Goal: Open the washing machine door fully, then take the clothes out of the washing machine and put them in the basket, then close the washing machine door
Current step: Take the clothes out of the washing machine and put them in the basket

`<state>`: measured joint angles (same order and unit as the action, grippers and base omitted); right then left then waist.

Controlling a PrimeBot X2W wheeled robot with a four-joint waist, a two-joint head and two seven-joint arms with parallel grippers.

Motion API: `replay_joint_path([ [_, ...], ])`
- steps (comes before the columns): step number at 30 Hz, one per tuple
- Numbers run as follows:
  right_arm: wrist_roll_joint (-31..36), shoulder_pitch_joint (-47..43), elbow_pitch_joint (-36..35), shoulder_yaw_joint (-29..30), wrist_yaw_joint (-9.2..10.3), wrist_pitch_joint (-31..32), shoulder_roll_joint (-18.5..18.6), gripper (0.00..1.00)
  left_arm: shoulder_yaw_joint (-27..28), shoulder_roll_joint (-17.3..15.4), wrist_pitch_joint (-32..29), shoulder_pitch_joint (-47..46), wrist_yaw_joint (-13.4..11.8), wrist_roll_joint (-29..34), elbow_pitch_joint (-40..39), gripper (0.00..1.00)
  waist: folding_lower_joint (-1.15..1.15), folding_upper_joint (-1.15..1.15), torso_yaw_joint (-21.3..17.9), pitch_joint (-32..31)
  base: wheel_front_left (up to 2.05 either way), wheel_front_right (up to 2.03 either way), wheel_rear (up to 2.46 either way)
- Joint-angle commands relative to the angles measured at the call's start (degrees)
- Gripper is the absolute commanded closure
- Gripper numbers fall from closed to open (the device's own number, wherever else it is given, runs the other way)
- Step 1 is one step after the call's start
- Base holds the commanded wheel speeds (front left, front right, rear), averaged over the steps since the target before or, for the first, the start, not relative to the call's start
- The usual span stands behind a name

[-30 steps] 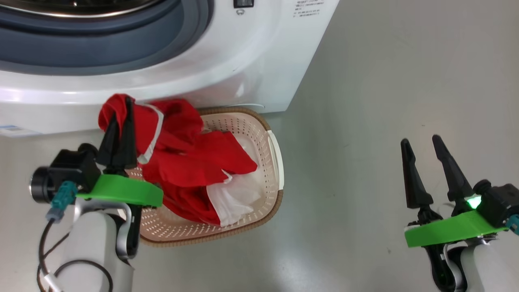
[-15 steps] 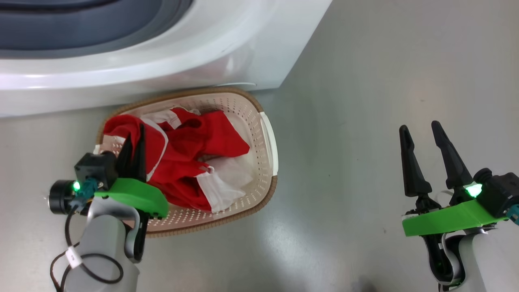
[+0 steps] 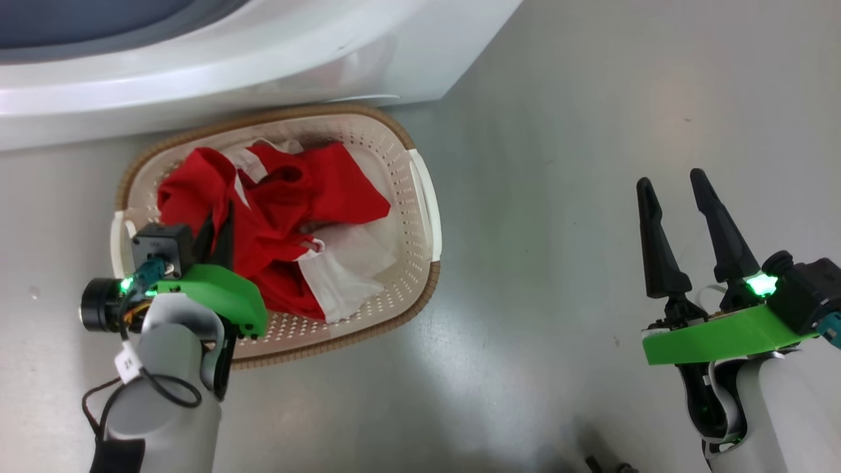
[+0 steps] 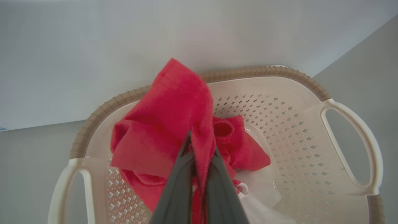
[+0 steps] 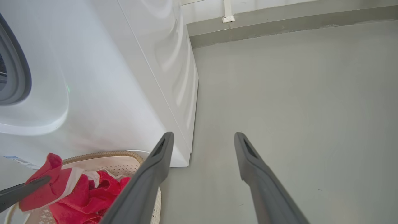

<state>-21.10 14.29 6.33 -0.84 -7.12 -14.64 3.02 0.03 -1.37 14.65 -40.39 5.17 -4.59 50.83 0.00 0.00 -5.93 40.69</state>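
Note:
The cream basket (image 3: 420, 299) stands on the floor against the front of the white washing machine (image 3: 263, 59). Red clothes (image 3: 295, 197) with white panels lie heaped inside it. My left gripper (image 3: 220, 220) hangs low over the basket's left side, shut on a fold of red cloth (image 4: 168, 118) that stands up between its fingers (image 4: 180, 186). My right gripper (image 3: 670, 179) hovers open over bare floor, far right of the basket, holding nothing. The right wrist view shows the clothes (image 5: 84, 189) in the basket (image 5: 124, 161) below the machine's front (image 5: 124, 77). The washing machine door is out of view.
Grey floor (image 3: 558, 164) stretches to the right of the basket and machine. The machine's grey rubber ring (image 3: 98, 26) shows at the top left. A wall base with a white pipe (image 5: 228, 12) runs behind the machine.
The head camera has tilted down, shifting the whole picture. My left gripper has lowered the red garment from above the rim into the basket. The right gripper stays open.

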Motion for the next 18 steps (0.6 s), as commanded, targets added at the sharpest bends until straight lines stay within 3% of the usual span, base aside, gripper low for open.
replay_joint_path([
  [1,-0.1,-0.4,-1.4,-1.4,-0.36,-0.4,-0.1,0.00,1.6,-1.6,0.3,-0.2,0.4,-0.1,1.0,1.00,0.00,0.00,-0.7,1.3,0.00,0.00,0.00],
  [13,-0.9,0.4,-1.9,-1.7,-0.36,-0.4,-0.1,0.00,1.9,-2.3,0.3,-5.1,1.2,-0.5,9.4,1.00,0.00,0.00,-1.7,3.8,0.00,0.00,0.00],
  [14,-0.9,0.5,-1.9,-1.6,-0.36,-0.4,-0.1,0.00,1.9,-2.4,0.3,-5.3,1.2,-0.6,9.8,0.93,0.00,0.00,-1.7,3.9,0.00,0.00,0.00],
  [15,-1.0,0.6,-1.9,-1.6,-0.36,-0.4,-0.1,0.00,1.9,-2.5,0.3,-5.6,1.3,-0.6,10.1,0.79,0.00,0.00,-1.6,4.0,0.00,0.00,0.00],
  [18,-0.9,0.7,-1.8,-1.5,-0.36,-0.4,-0.1,0.00,1.9,-2.5,0.3,-6.2,1.3,-0.6,10.5,0.52,0.00,0.00,-1.5,4.1,0.00,0.00,0.00],
])
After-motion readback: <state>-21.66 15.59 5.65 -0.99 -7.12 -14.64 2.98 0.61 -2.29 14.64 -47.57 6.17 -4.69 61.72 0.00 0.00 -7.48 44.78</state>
